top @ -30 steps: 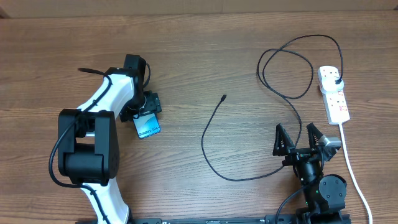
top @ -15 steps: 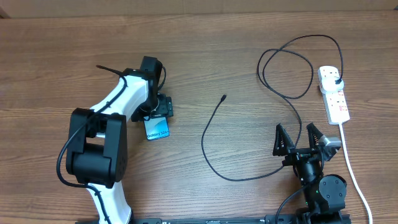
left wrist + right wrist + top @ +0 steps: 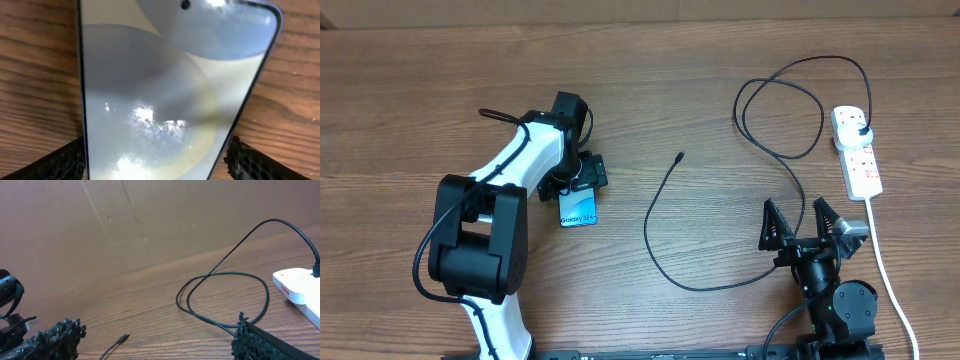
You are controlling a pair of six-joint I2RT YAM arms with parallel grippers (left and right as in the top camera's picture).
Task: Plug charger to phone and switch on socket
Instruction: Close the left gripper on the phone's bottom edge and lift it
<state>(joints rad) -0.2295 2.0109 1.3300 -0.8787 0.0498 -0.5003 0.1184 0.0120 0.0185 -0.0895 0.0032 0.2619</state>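
Note:
The phone with a light-blue screen lies left of centre, held at its far end by my left gripper, which is shut on it. In the left wrist view the phone fills the frame between both fingers. The charger, a thin black cable, loops across the middle; its connector tip lies free on the table and also shows in the right wrist view. Its plug sits in the white socket at the far right. My right gripper is open and empty near the front edge.
The socket's thick white cord runs toward the front edge at the right. A brown cardboard wall stands behind the table. The cable loops lie between the connector tip and the socket.
My left gripper has carried the phone to the right, toward the connector tip. The right arm, the cable and the socket have not moved.

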